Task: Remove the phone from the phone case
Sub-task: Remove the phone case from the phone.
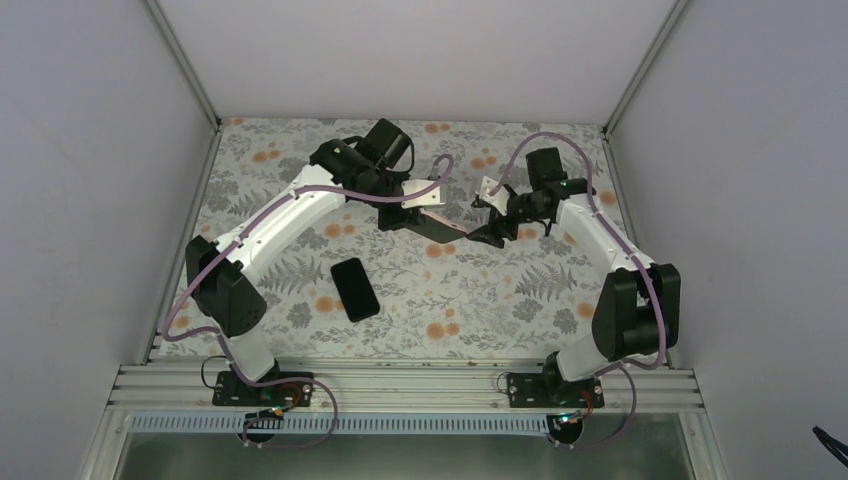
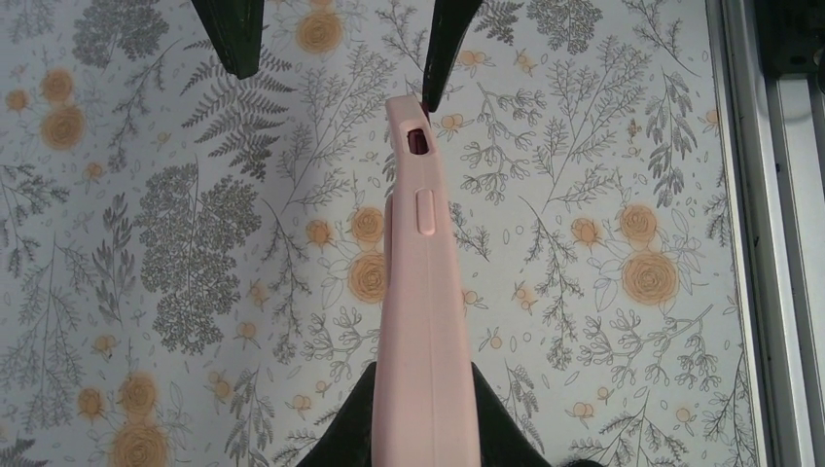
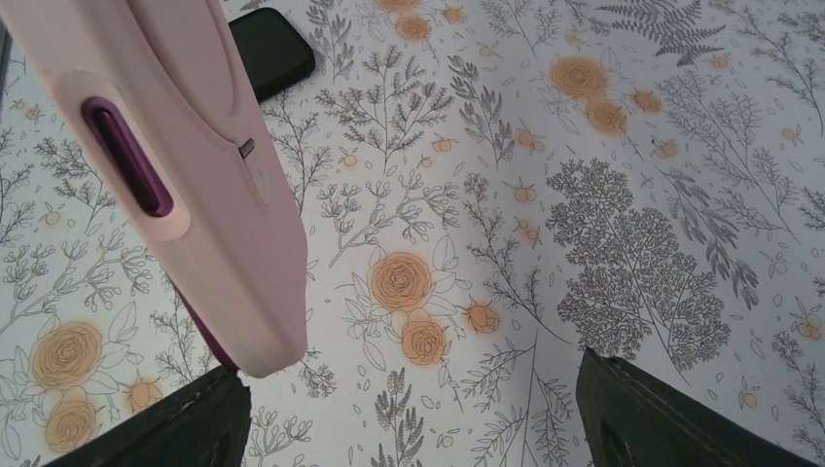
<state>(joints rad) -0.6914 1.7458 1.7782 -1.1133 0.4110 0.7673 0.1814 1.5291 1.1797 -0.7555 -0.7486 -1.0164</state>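
Floral desk (image 1: 480, 300) below me. Near my bases the black phone (image 1: 355, 288) lies flat, well apart from both claws. Farther out, my left claw (image 2: 423, 375) clamps the pink case (image 2: 423, 272), held edge-up. My right claw (image 3: 409, 365) gapes wide around the case's far end, holding nothing.

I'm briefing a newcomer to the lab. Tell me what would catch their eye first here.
The pink phone case stands out most, held edge-on above the floral table by the left gripper, shut on it. The right gripper is open at the case's other end. A black phone lies flat on the table, apart from the case, toward the near edge.
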